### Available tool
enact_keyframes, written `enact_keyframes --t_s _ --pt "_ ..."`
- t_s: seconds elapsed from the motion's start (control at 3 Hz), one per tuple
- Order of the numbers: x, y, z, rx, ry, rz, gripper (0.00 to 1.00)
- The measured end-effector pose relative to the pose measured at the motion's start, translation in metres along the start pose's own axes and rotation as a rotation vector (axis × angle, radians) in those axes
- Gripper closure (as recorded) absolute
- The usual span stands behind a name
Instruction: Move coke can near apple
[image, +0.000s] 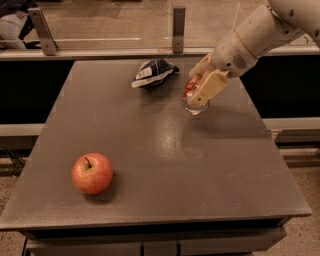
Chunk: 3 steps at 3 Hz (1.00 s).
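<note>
Camera view: gripper (197, 94) toward far-right corner of counter (150, 145), fingers clamped across coke can (189, 89) body. Can likely light, thin-walled, slick: you squeeze mid-body gently, else it may dent. Apple (92, 173) near front-left corner, well apart.

Robot arm (265, 25): glossy white shell, thick rounded segments. Wrist housing white, cylindrical, carrying a small round patch of dark dots, possibly a vent grille. The gripper (196, 97) is cream-tan, blocky, duller than the arm; it sits low over the table's (150, 165) far right part.
</note>
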<state>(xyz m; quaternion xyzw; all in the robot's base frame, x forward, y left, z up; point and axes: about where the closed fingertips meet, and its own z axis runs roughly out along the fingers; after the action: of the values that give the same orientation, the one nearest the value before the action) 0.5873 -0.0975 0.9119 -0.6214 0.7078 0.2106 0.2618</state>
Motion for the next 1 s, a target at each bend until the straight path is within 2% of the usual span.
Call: enact_keyframes --t_s 0.33,0.67,1.0 --pt "-0.027 0.036 -0.022 0.023 -0.006 -0.162 1.00" --pt "-0.027 0.036 -0.022 0.023 -0.006 -0.162 1.00" --pt "-0.049 0.069 0.019 -0.107 -0.021 -0.259 1.00"
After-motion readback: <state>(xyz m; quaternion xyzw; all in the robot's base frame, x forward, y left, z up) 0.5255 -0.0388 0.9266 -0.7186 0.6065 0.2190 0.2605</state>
